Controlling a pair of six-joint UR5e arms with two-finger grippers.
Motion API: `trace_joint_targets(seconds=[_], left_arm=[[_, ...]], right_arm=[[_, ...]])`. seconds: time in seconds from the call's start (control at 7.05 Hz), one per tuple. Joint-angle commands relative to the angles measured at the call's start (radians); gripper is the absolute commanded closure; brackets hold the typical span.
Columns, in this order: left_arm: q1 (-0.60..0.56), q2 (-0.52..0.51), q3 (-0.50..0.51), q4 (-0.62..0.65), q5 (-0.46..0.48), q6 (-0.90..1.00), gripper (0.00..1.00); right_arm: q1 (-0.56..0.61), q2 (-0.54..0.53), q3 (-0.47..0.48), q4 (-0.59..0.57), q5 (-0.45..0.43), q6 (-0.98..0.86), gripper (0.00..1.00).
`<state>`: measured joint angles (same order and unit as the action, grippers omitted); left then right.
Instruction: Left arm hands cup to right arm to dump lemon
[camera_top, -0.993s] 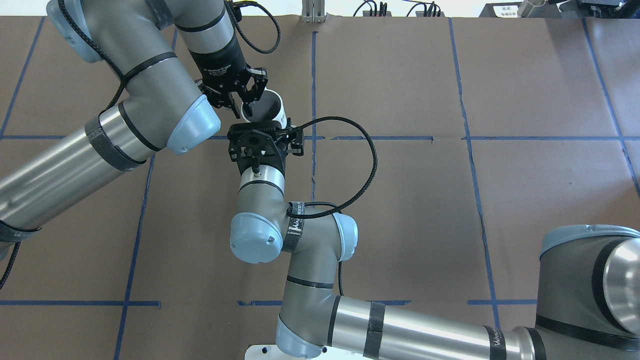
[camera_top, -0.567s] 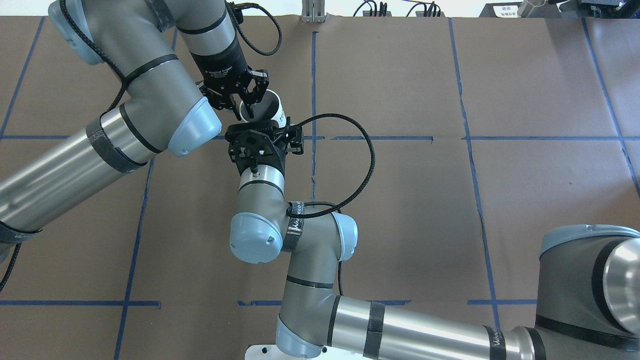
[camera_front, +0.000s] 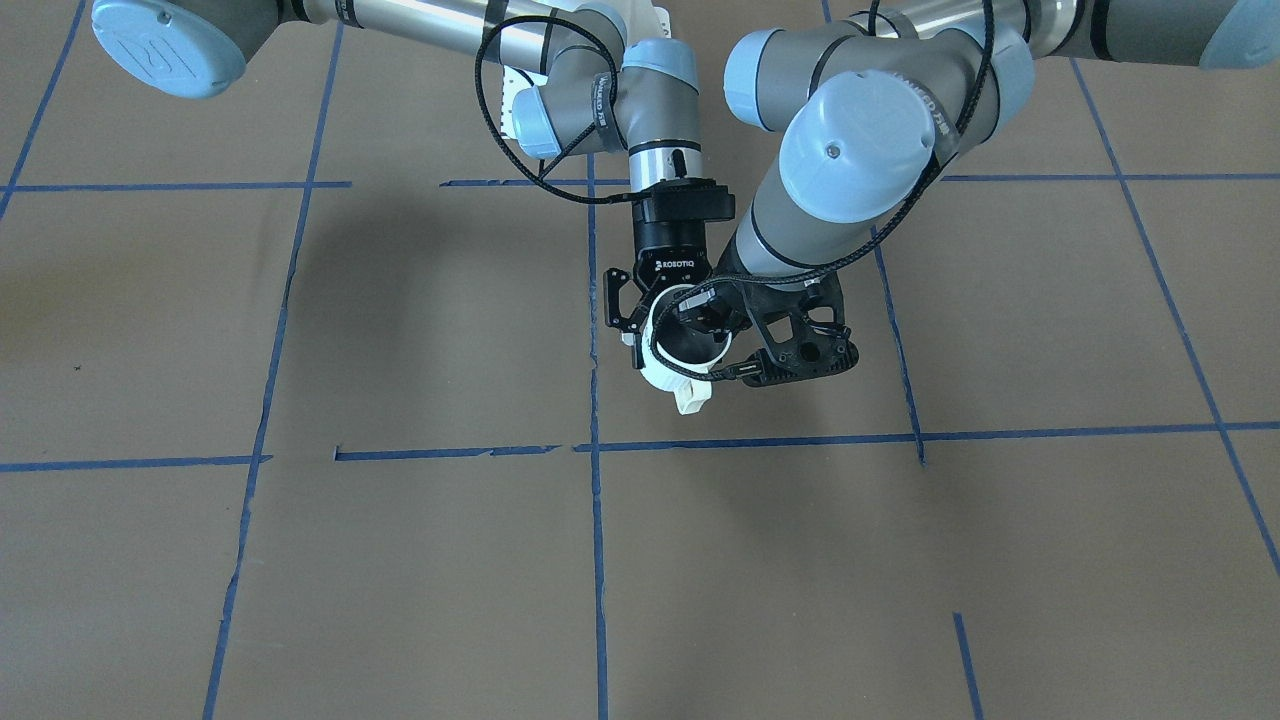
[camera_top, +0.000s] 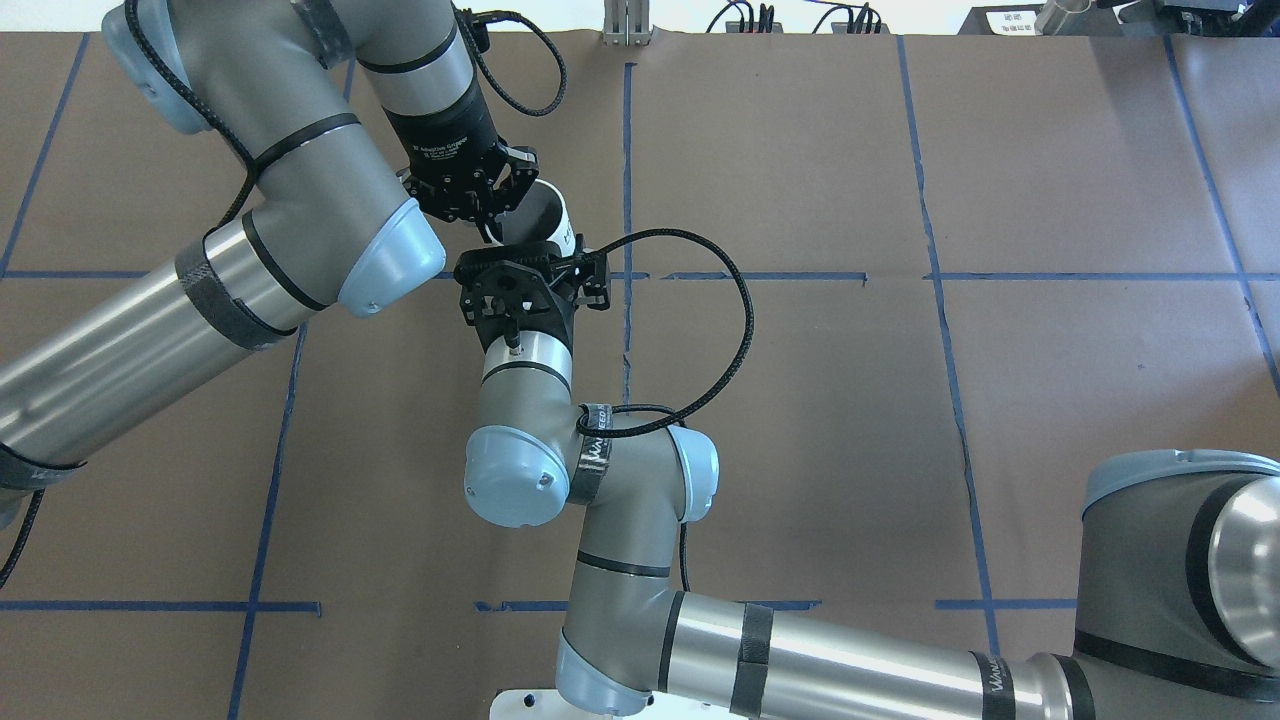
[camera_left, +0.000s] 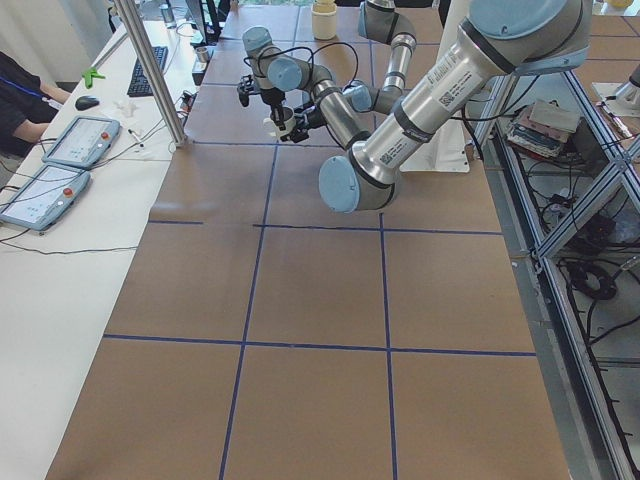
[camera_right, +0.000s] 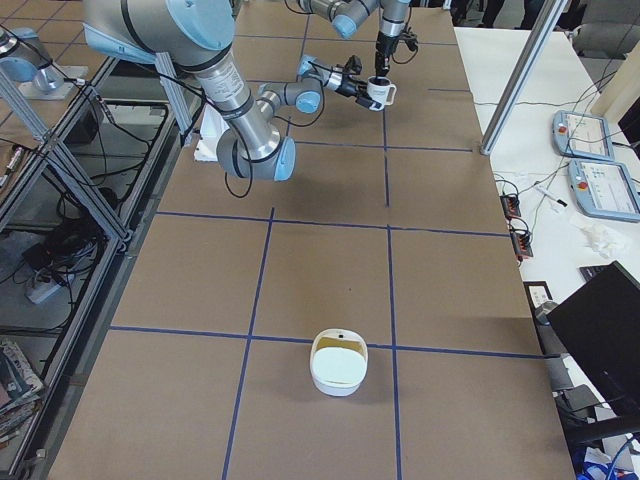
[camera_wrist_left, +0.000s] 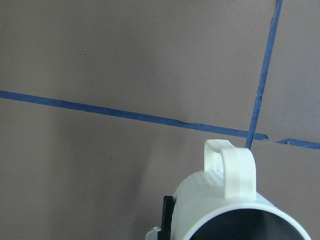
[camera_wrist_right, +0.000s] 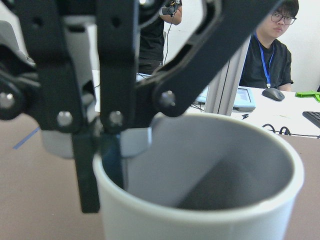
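Little had changed in the last second, and only on one side. In the overhead view the left gripper (camera_top: 488, 210) had closed on the cup's wall, so its black fingers (camera_wrist_right: 117, 75) were closer together than before. The right arm (camera_top: 525, 380) and the cup had almost not moved. The cup was held off the table (camera_top: 1000, 420), close to the tape crossing on the robot's left side of it, with its mouth up and its handle turned away from the robot. The left gripper was narrow and pinched the cup's wall at the rim, one finger inside and one outside. The right gripper (camera_front: 670, 340) reached the cup from the robot's side of the crossing, with one finger along the cup's side. Its other finger was hidden, so I could not tell if it was already tight on the cup or only around it. No lemon showed, because the bottom of the cup was in shadow. In my judgement the handover was at its middle: the left gripper had not let go and the dumping was not yet begun. A white bowl (camera_right: 338, 383) stood well apart from the crossing, toward the robot's right.
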<state>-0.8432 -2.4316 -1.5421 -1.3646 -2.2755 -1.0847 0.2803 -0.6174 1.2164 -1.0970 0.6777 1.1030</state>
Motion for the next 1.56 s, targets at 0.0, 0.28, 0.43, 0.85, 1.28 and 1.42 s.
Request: trace_joint_targets(seconds=[0.0,0.28,0.43,0.85,1.28,1.42], left_arm=[[-0.001,0.0,-0.004,0.001,-0.004,0.0,1.0],[-0.001,-0.001,-0.018,0.001,-0.01,0.0,1.0],[-0.001,0.002,-0.044,0.007,-0.01,0.0,1.0],[-0.014,0.012,-0.072,0.016,-0.01,0.002,1.0],[-0.114,0.115,-0.098,0.016,-0.012,0.124,1.0],[-0.158,0.168,-0.107,0.018,-0.012,0.211,1.0]], right_arm=[[0.0,-0.025,0.005,0.0,-0.003,-0.006,0.0],[-0.012,-0.039,0.005,0.0,-0.009,-0.006,0.0],[-0.03,-0.047,0.003,0.0,-0.035,-0.006,0.0],[-0.036,-0.05,0.006,0.002,-0.035,-0.009,0.0],[-0.035,-0.057,0.056,0.003,-0.026,-0.008,0.0],[-0.024,-0.056,0.09,0.005,0.038,-0.012,0.0]])
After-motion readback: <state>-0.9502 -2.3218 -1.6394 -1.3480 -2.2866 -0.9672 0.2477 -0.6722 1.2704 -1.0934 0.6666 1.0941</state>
